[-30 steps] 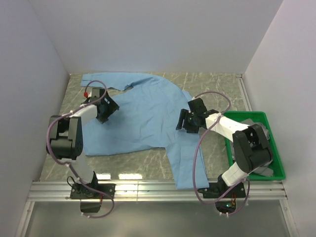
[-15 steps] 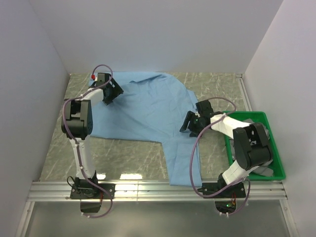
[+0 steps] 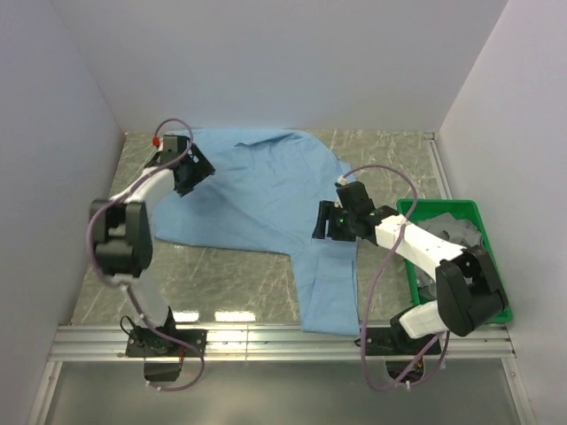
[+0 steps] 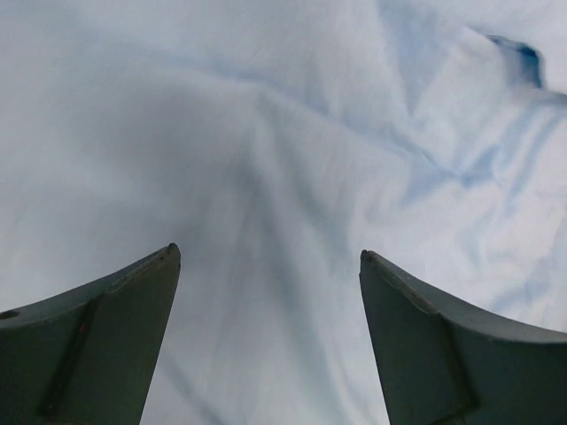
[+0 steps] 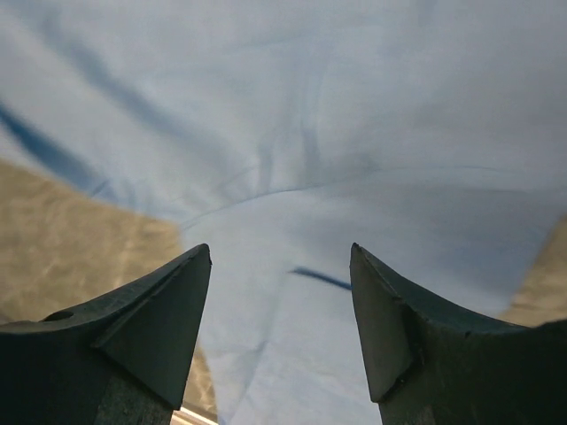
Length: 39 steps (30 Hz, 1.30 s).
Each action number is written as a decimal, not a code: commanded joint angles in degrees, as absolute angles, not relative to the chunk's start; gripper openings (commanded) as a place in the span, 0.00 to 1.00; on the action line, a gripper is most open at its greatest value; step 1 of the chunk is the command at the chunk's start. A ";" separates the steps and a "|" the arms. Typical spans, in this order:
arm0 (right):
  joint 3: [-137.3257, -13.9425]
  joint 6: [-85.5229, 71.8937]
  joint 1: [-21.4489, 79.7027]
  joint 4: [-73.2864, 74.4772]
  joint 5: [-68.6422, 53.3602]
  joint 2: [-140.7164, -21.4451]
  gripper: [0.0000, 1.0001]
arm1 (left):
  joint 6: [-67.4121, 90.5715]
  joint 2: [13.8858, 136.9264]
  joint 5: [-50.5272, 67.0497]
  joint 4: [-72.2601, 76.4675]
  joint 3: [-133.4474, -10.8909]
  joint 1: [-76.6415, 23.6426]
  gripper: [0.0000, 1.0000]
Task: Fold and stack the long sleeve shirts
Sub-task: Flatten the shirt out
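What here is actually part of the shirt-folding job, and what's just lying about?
Part of the job:
- light blue shirt, spread on the table
- left gripper and right gripper, both open over it

Lying about:
- green tray at the right
- grey cloth inside it; possibly more shirts, cannot tell

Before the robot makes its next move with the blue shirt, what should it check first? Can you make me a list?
1. Left jaws open and empty: ok.
2. Right jaws open and empty: ok.
3. Both jaws over the light blue shirt: ok, each wrist view shows cloth right below.
4. Shirt folded: not ok, it lies spread out and wrinkled on the table.
5. Shirt's long part tucked in: not ok, it runs down to the near edge.
6. Gray pile in the green bin is folded shirts: cannot tell.
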<state>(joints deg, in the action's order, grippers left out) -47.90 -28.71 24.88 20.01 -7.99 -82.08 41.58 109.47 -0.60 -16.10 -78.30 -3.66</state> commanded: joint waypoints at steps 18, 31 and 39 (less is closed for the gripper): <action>-46.41 -17.49 37.26 12.83 -3.34 -71.11 0.85 | 49.13 102.72 -20.65 -31.72 -71.01 -4.30 0.81; -45.44 -17.93 37.62 12.39 -1.23 -69.08 0.85 | 49.92 109.07 -24.69 -40.07 -75.06 -6.59 0.67; -45.18 -18.11 37.62 12.22 -1.41 -68.73 0.85 | 49.75 106.44 -25.75 -41.92 -71.46 -6.68 0.62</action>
<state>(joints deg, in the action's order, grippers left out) -45.41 -18.48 37.26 14.13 -2.52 -70.63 49.41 108.81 -23.49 -37.76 -73.28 -6.55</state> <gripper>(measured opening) 0.851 0.620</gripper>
